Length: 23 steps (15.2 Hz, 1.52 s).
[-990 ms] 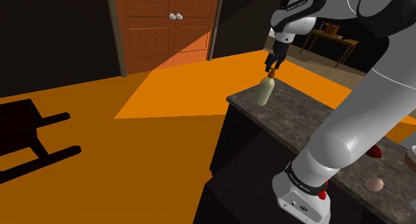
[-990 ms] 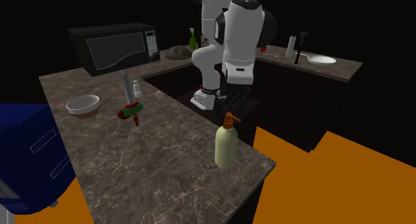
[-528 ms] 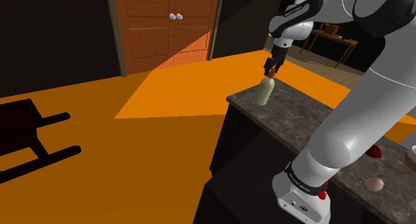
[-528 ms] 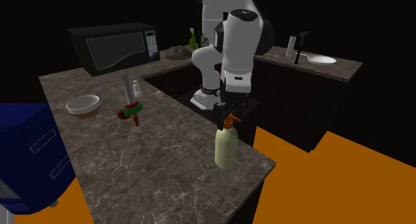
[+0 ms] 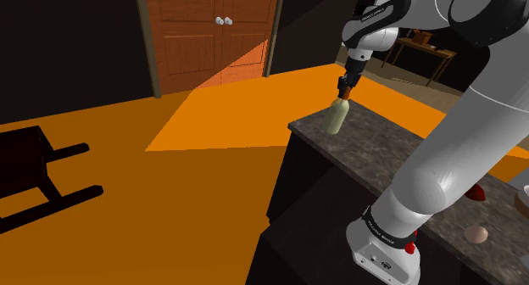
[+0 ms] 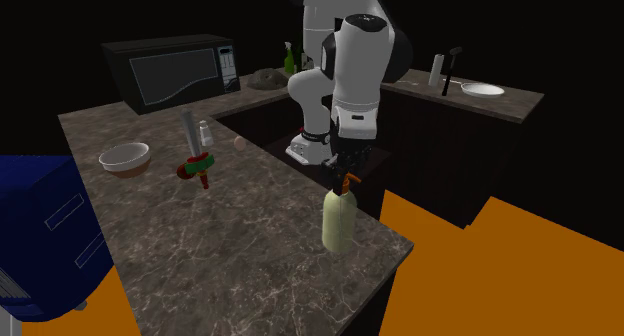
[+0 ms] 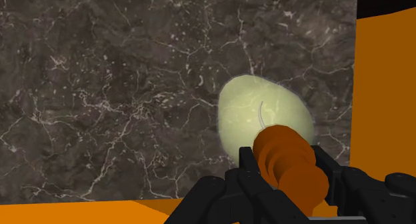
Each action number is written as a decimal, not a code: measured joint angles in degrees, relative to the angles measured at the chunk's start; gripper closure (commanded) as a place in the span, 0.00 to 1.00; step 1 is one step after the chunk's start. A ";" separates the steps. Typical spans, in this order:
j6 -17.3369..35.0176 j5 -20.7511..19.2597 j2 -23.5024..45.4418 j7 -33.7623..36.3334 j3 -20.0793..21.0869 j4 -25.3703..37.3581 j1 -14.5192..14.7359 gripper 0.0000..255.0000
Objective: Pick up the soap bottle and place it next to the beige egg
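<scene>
The soap bottle (image 5: 337, 120) has a pale green body and an orange pump top. It stands upright near the end of the dark marble counter (image 5: 386, 148), close to its corner. My black gripper (image 5: 345, 90) comes down from above and is shut on the pump. In the wrist view both fingers (image 7: 248, 164) press against the orange pump (image 7: 288, 164), with the pale body (image 7: 257, 113) below. The second exterior view has the bottle (image 6: 338, 222) under the gripper (image 6: 345, 177). The beige egg (image 5: 477, 233) lies far along the counter, near the stand.
A bowl (image 6: 125, 159), a red and green object with a grey blade (image 6: 193, 162) and a small shaker (image 6: 205, 134) sit on the counter (image 6: 240, 244). A microwave (image 6: 170, 72) stands behind them. The orange floor (image 5: 127, 198) drops off past the counter's edge.
The gripper came down over the bottle's pump top and its fingers closed on it. The bottle has stayed where it stood.
</scene>
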 measured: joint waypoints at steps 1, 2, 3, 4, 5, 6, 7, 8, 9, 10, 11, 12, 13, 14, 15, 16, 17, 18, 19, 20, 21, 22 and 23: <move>0.00 0.00 -0.01 0.00 0.00 0.00 0.00 1.00; 0.00 0.00 0.00 0.00 0.00 0.00 0.00 1.00; -0.01 0.01 0.01 0.00 0.01 0.01 0.00 1.00; -0.01 0.01 0.01 0.00 0.01 0.01 0.00 1.00; 0.00 0.02 0.01 0.00 0.01 0.01 0.00 1.00; 0.00 0.02 0.01 0.00 0.01 0.01 0.00 1.00; -0.38 -0.10 -0.14 0.07 0.02 0.24 0.02 1.00; -0.90 -0.21 -0.32 0.19 0.05 0.60 0.06 1.00; -1.63 -0.41 -0.67 0.26 0.04 1.04 0.06 1.00; -2.40 -0.63 -1.05 0.36 0.05 1.48 0.07 1.00; -2.98 -0.71 -1.21 0.45 0.08 1.93 0.10 1.00; -3.64 -0.87 -1.50 0.56 0.12 2.33 0.14 1.00; -4.44 -1.00 -1.75 0.71 0.18 2.93 0.20 1.00; -5.09 -1.05 -1.85 0.79 0.22 3.49 0.24 1.00; -5.81 -1.28 -2.26 0.92 0.26 3.84 0.26 1.00; -6.52 -1.40 -2.51 0.97 0.28 4.34 0.27 1.00; -7.46 -1.55 -2.82 1.03 0.31 5.03 0.29 1.00; -8.33 -1.74 -3.18 1.14 0.35 5.59 0.31 1.00; -9.05 -1.69 -3.13 1.13 0.38 6.35 0.34 1.00; -9.83 -1.84 -3.42 1.18 0.41 6.88 0.35 1.00; -10.51 -1.97 -3.69 1.18 0.41 7.32 0.33 1.00; -11.21 -2.07 -3.88 1.25 0.45 7.86 0.36 1.00; -12.04 -2.21 -4.18 1.31 0.50 8.43 0.38 1.00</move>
